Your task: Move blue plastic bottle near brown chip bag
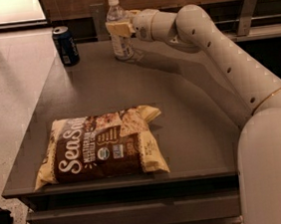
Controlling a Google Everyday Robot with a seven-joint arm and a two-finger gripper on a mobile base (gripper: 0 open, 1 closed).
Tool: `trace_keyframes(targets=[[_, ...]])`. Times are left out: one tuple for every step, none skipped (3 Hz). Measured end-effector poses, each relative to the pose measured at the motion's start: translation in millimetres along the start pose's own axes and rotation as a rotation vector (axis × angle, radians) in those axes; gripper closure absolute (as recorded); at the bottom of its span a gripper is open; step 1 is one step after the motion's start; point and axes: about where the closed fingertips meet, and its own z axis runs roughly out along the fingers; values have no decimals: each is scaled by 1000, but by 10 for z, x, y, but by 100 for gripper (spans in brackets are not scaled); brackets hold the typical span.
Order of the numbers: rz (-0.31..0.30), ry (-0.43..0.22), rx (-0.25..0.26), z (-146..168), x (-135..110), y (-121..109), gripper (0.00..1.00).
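Observation:
The blue plastic bottle (119, 36), clear with a white cap and a pale label, stands upright near the table's far edge. My gripper (119, 28) reaches in from the right and is around the bottle's upper part, its tan fingers (114, 29) against the bottle. The brown chip bag (100, 147), brown and yellow with white "Sea Salt" lettering, lies flat near the table's front left, well away from the bottle.
A dark blue soda can (66, 45) stands at the far left corner of the grey table (192, 128). A wooden wall and a metal rail bracket (246, 9) run behind the table. My white arm (225, 60) spans the right side.

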Motion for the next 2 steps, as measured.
trace_keyframes(targets=[[4,-5,20,-225,-198,-14,100],[-15,-8,59,-635,-518,5,100]])
